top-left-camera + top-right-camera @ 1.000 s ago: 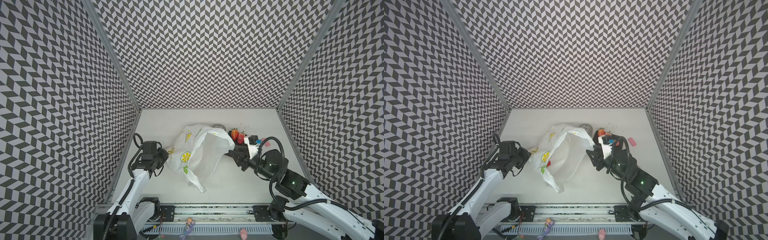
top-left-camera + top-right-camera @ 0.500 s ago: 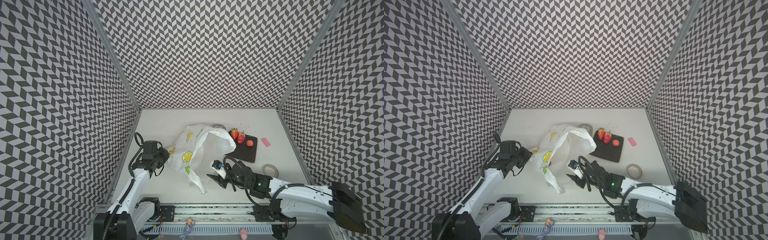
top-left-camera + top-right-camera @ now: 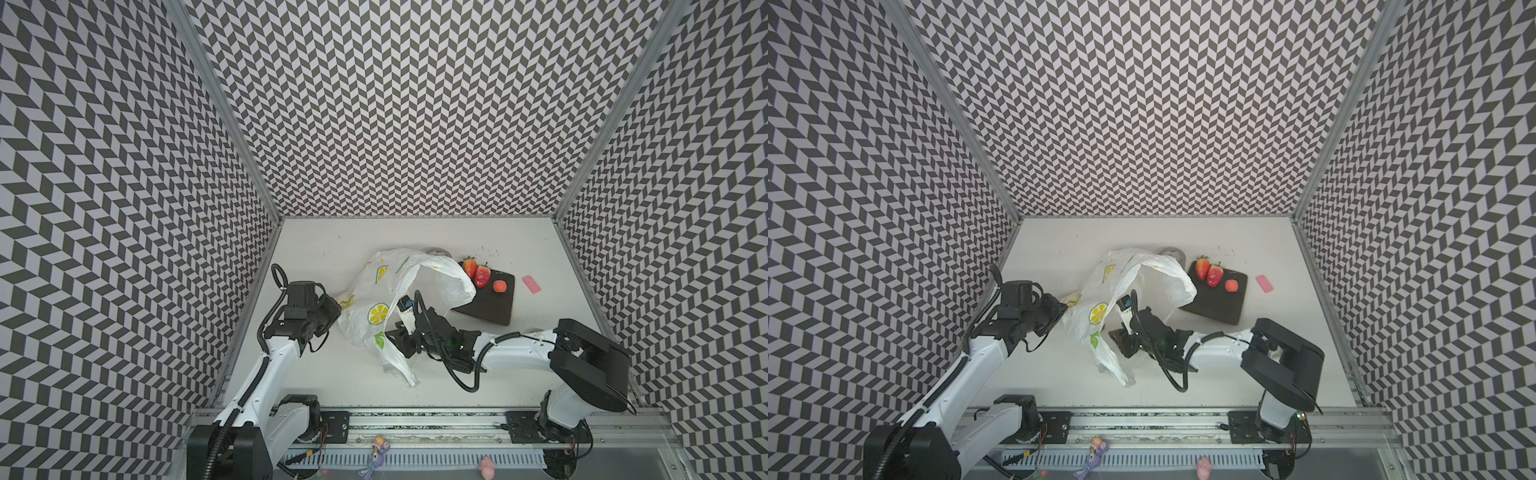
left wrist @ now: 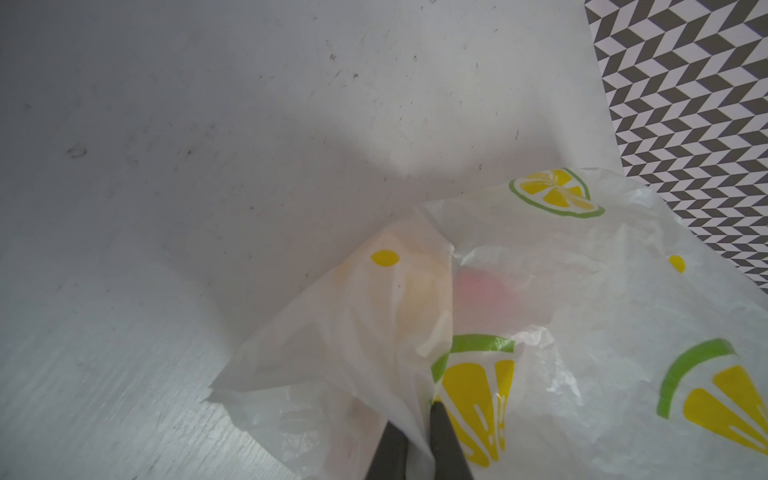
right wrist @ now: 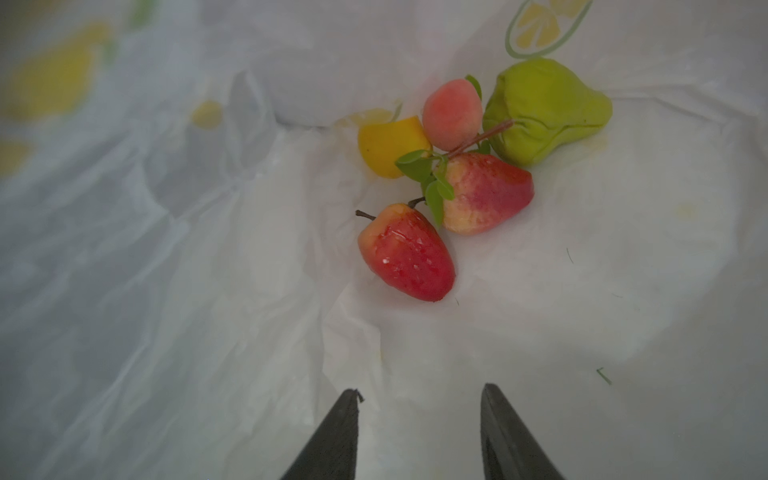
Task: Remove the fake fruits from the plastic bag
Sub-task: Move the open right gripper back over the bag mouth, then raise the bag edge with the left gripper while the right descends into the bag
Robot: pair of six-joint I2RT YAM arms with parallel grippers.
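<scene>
The bag [image 3: 397, 291] is the big crumpled thing in the middle, mouth open toward my right arm. My left pincer [image 4: 415, 417] is pressed together on a fold at the bag's other end, pinching film only. My right pincer [image 5: 419, 397] is poked into the mouth, jaws spread, nothing between them.

Three fruits [image 3: 481, 276] are out on the board [image 3: 494, 311] just beside the bag, and five more sit bunched on the film inside.

What the next grab hangs on: that bunch is dead ahead of the right pincer, and the left one is outside the film, so it's the right's job. Nearest is a red fruit [image 5: 407, 253], well clear of my tips, stem end pointing away from me. Its long axis sits on a slant to my closing line, so I reckon a small wrist roll first. Behind it a leafy one [image 5: 486, 199] touches the pear [image 5: 544, 108].
</scene>
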